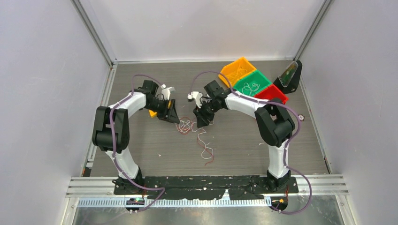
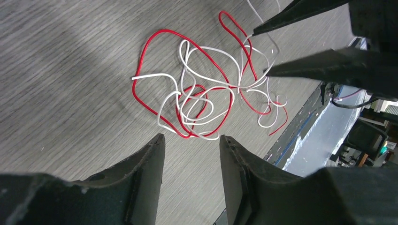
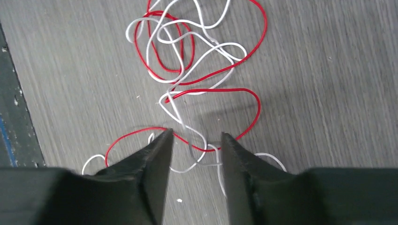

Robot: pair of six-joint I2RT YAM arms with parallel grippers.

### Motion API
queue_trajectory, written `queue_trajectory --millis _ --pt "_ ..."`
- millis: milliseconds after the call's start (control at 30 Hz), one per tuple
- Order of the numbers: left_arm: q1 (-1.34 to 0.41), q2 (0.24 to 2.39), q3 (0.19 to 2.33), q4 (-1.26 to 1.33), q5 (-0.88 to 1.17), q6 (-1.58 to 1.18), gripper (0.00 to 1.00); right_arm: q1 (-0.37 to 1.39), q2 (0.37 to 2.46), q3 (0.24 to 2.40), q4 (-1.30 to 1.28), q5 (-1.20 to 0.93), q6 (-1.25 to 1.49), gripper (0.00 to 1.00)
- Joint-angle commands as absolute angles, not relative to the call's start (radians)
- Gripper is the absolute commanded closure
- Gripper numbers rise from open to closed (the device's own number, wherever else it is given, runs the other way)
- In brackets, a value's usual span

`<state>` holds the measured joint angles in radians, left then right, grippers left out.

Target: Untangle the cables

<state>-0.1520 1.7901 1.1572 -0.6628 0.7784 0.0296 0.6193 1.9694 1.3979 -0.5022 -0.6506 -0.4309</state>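
Observation:
The cables (image 1: 187, 125) are thin red and white wires knotted in a loose tangle on the table between my two grippers, with a tail trailing toward the near edge (image 1: 206, 152). In the left wrist view the tangle (image 2: 202, 101) lies just beyond my left gripper (image 2: 192, 139), which is open with only bare table between its jaws. My right gripper (image 3: 197, 138) is low over the tangle's (image 3: 187, 85) near end, jaws apart, with a red and a white strand crossing the gap between them. Its dark fingers (image 2: 328, 65) also show from the left wrist.
Three bins stand at the back right: orange (image 1: 237, 70) with yellowish wires, green (image 1: 253, 84) with white wire, red (image 1: 271, 93). A black stand (image 1: 291, 77) sits beside them. A small yellow object (image 1: 153, 113) lies under the left arm. White walls enclose the table.

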Motion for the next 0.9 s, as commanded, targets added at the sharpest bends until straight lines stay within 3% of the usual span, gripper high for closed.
queue_trajectory --millis 0,33,100,367,567,733,767,867 --pt "-0.119 1.682 1.164 -0.647 0.840 0.070 0.49 0.614 1.974 1.428 -0.452 -0.599 -0.512 0.66" --pt "-0.093 1.643 1.143 -0.624 0.864 0.070 0.45 0.613 1.967 1.426 -0.457 -0.600 -0.526 0.80" --pt "-0.044 1.543 1.092 -0.550 0.913 0.057 0.40 0.607 1.924 1.421 -0.464 -0.626 -0.534 0.92" --pt "-0.031 1.136 0.953 -0.238 0.922 0.140 0.01 0.604 1.651 1.491 -0.424 -0.817 -0.411 0.95" --pt "-0.231 1.076 0.975 0.007 0.795 0.088 0.00 0.613 1.578 1.595 -0.337 -0.891 -0.279 0.95" --pt "-0.360 1.153 1.011 0.191 0.684 0.010 0.01 0.631 1.555 1.665 -0.231 -0.933 -0.128 0.95" --pt "-0.371 1.177 1.023 0.191 0.693 0.006 0.04 0.633 1.550 1.686 -0.200 -0.934 -0.109 0.95" --pt "-0.379 1.233 1.004 0.153 0.740 -0.031 0.31 0.633 1.543 1.770 -0.155 -0.928 -0.019 0.95"
